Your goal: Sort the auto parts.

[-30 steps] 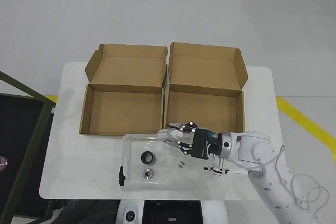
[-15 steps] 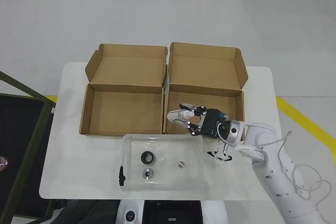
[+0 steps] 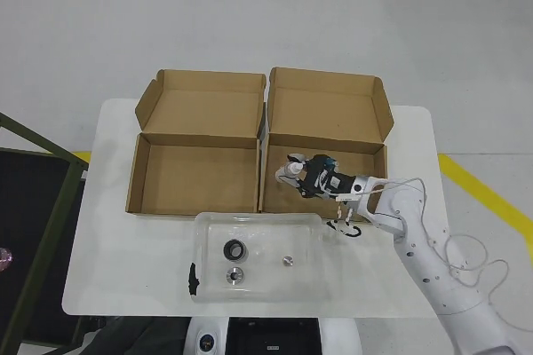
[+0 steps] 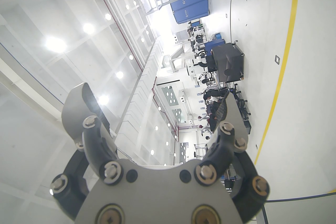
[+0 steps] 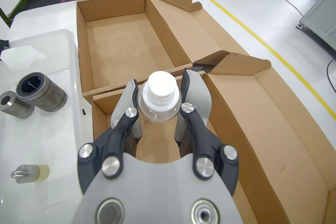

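My right gripper (image 5: pixel 158 93) is shut on a small clear bottle with a white cap (image 5: pixel 160 100). It hangs over the left side of the right cardboard box (image 3: pixel 369 177); from above the right gripper (image 3: pixel 293 169) shows there with the white-capped bottle (image 3: pixel 292 164). In the clear plastic tray (image 3: pixel 209 231) lie a dark bearing sleeve (image 3: pixel 235 249), a grey metal bushing (image 3: pixel 236 274) and a small pin (image 3: pixel 288 260). The sleeve (image 5: pixel 42 91), bushing (image 5: pixel 15 105) and pin (image 5: pixel 30 173) also show beside the right gripper. My left gripper (image 4: pixel 155 107) is open, aimed out across the hall.
The left cardboard box (image 3: pixel 195 177) stands open beside the right one, flaps up at the back. A small black piece (image 3: pixel 193 279) sits at the tray's left edge. A dark cart with a green frame (image 3: pixel 18 222) stands left of the white table (image 3: pixel 107 248).
The right gripper has carried the bottle from above the tray's back edge away from me, into the space over the right box.
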`<state>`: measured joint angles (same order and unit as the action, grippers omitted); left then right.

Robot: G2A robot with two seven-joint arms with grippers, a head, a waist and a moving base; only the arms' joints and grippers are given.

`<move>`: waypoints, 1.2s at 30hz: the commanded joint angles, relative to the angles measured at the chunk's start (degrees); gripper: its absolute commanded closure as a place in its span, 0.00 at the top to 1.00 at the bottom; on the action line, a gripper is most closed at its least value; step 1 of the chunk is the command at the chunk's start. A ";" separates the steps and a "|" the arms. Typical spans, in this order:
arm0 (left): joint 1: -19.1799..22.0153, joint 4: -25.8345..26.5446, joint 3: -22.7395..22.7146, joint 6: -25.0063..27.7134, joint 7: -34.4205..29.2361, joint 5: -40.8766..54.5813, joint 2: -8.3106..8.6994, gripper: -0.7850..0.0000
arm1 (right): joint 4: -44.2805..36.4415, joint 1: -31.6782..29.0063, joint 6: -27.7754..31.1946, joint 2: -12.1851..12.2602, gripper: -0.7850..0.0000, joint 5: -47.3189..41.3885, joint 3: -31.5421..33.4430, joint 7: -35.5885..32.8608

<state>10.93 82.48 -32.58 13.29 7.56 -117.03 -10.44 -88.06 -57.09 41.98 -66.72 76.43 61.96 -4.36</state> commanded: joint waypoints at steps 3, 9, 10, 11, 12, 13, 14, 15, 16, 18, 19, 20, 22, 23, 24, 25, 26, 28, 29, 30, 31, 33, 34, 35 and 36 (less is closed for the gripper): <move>0.00 0.00 0.00 0.00 0.00 0.00 0.00 1.00 | 3.67 2.42 -1.16 -0.60 0.00 0.72 -1.96 0.72; 0.00 0.00 0.00 0.00 0.00 0.00 0.00 1.00 | 7.58 5.43 -2.04 -1.37 0.05 2.52 -4.51 0.76; 0.00 0.00 0.00 0.00 0.00 0.00 0.00 1.00 | 8.19 5.82 -2.12 -1.50 0.08 2.62 -4.90 0.84; 0.00 0.00 0.00 0.00 0.00 0.00 0.00 1.00 | 8.85 6.14 -2.13 -1.63 0.12 2.73 -5.32 0.82; 0.00 0.00 0.00 0.00 0.00 0.00 0.00 1.00 | 9.46 6.46 -2.19 -1.75 0.14 2.75 -5.66 0.89; 0.00 0.00 0.00 0.00 0.00 0.00 0.00 1.00 | 10.03 6.76 -2.21 -1.87 0.14 2.84 -6.01 0.90; 0.00 0.00 0.00 0.00 0.00 0.00 0.00 1.00 | 10.55 7.02 -2.29 -1.99 0.16 2.88 -6.32 1.01; 0.00 0.00 0.00 0.00 0.00 0.00 0.00 1.00 | 11.16 7.36 -2.32 -2.13 0.19 2.95 -6.70 1.02; 0.00 0.00 0.00 0.00 0.00 0.00 0.00 1.00 | 11.58 7.58 -2.40 -2.22 0.25 2.99 -6.94 1.01; 0.00 0.00 0.00 0.00 0.00 0.00 0.00 1.00 | 12.14 7.95 -2.42 -2.36 0.76 2.99 -7.24 1.10; 0.00 0.00 0.00 0.00 0.00 0.00 0.00 1.00 | 12.42 8.13 -2.45 -2.43 1.00 2.93 -7.36 1.15; 0.00 0.00 0.00 0.00 0.00 0.00 0.00 1.00 | 12.56 8.28 -2.53 -2.50 1.00 2.65 -7.39 1.16; 0.00 0.00 0.00 0.00 0.00 0.00 0.00 1.00 | 12.24 8.53 -2.47 -2.56 1.00 1.92 -7.15 1.12; 0.00 0.00 0.00 0.00 0.00 0.00 0.00 1.00 | 11.97 8.51 -2.37 -2.56 1.00 1.21 -6.89 1.06; 0.00 0.00 0.00 0.00 0.00 0.00 0.00 1.00 | 11.48 8.52 -2.29 -2.53 1.00 0.49 -6.50 0.94; 0.00 0.00 0.00 0.00 0.00 0.00 0.00 1.00 | 10.88 8.51 -2.06 -2.46 1.00 0.21 -6.12 0.38; 0.00 0.00 0.00 0.00 0.00 0.00 0.00 1.00 | 10.11 8.40 -1.63 -2.38 1.00 -0.67 -5.62 0.21; 0.00 0.00 0.00 0.00 0.00 0.00 0.00 1.00 | 8.68 8.11 -1.20 -2.14 1.00 -1.83 -4.48 -0.95; 0.00 0.00 0.00 0.00 0.00 0.00 0.00 1.00 | 7.54 7.93 -1.02 -2.01 1.00 -2.25 -3.93 -1.66; 0.00 0.00 0.00 0.00 0.00 0.00 0.00 1.00 | 6.50 7.56 -0.78 -1.88 1.00 -2.92 -3.38 -2.38; 0.00 0.00 0.00 0.00 0.00 0.00 0.00 1.00 | 5.26 7.24 -0.47 -1.74 1.00 -3.55 -2.82 -3.17; 0.00 0.00 0.00 0.00 0.00 0.00 0.00 1.00 | 2.68 6.50 0.26 -1.40 1.00 -4.26 -1.74 -5.06; 0.00 0.00 0.00 0.00 0.00 0.00 0.00 1.00 | 1.29 6.00 0.72 -1.25 1.00 -5.04 -1.17 -5.61; 0.00 0.00 0.00 0.00 0.00 0.00 0.00 1.00 | -0.01 5.48 1.33 -1.07 1.00 -5.63 -0.66 -6.36; 0.00 0.00 0.00 0.00 0.00 0.00 0.00 1.00 | -1.48 5.04 2.06 -0.88 1.00 -5.90 -0.16 -7.20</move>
<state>10.93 82.48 -32.58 13.29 7.56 -117.03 -10.44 -88.23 -51.67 43.45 -67.76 70.84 61.36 -10.84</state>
